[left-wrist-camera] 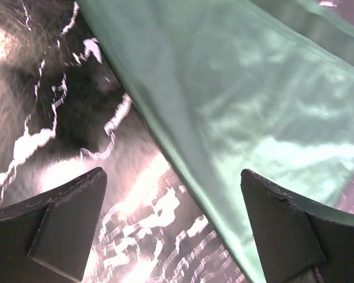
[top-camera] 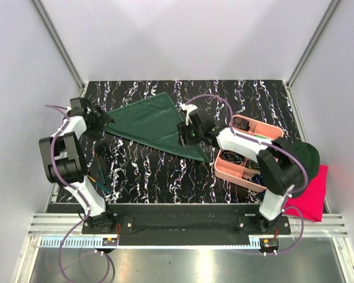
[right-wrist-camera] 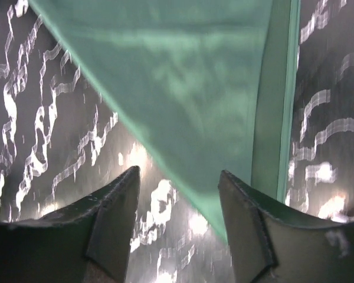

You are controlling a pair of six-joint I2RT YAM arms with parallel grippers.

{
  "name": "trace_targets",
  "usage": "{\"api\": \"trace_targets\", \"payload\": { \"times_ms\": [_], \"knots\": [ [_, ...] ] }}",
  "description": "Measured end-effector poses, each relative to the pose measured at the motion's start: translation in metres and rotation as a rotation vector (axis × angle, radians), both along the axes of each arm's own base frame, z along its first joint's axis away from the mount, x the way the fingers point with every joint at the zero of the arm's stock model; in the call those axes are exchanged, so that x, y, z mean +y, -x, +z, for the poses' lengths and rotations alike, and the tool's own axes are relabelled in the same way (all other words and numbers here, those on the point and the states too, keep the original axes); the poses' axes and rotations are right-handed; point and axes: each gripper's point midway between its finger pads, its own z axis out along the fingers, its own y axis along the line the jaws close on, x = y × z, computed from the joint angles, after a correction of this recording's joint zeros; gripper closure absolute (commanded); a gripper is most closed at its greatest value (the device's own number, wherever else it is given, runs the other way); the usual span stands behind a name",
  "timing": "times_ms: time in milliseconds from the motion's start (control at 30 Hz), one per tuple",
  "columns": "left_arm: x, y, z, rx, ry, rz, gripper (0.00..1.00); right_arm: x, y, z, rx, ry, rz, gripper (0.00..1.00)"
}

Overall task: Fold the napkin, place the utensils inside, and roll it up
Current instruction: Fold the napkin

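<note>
the napkin (top-camera: 156,125) lies flat on the dark marbled surface (top-camera: 165,177), folded into a triangle with its long edge running from the left corner down to a point on the near right, just beside the pink tray (top-camera: 233,171); the left end effector (top-camera: 103,122) sits at the left corner with its fingers (left-wrist-camera: 65,224) spread wide, the folded edge of the cloth passing between them and nothing pinched; the right end effector (top-camera: 183,133) hangs over the near-right tip, its jaws apart with the point of the cloth lying between them, not clamped on it; a few thin dark pieces that look like the utensils (top-camera: 101,183) lie on the near left beside the left arm, well apart from the napkin.

judging by its look, the cloth is light, soft and limp, with a slight sheen in the wrist views that suggests it could slide on the smooth surface; it should sag and drag rather than hold shape, and two layers may shear apart if only the top one is caught; the best holds seem to be the corners and the hemmed edge, pinched through both layers, lifted low; the utensils look slender and rigid, likely to roll.
</note>
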Motion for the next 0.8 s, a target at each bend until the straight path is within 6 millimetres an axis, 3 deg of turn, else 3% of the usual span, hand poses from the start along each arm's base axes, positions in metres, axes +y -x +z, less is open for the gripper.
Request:
{"api": "trace_targets", "payload": {
  "times_ms": [233, 300, 400, 567, 800],
  "knots": [
    [-0.013, 0.014, 0.081, -0.176, -0.050, -0.063, 0.01, 0.022, -0.064, -0.012, -0.015, 0.000, -0.004, 0.48],
    [-0.023, 0.018, 0.109, -0.247, -0.082, -0.099, 0.01, 0.023, -0.082, -0.020, -0.013, 0.004, -0.015, 0.49],
    [-0.038, 0.021, 0.134, -0.316, -0.111, -0.153, 0.01, 0.020, -0.102, -0.032, 0.001, 0.016, -0.037, 0.51],
    [-0.047, 0.026, 0.139, -0.325, -0.120, -0.196, 0.01, 0.013, -0.121, -0.050, 0.029, 0.033, -0.055, 0.56],
    [-0.052, 0.027, 0.140, -0.329, -0.095, -0.221, 0.01, 0.016, -0.125, -0.061, 0.056, 0.038, -0.049, 0.59]
  ]
}}
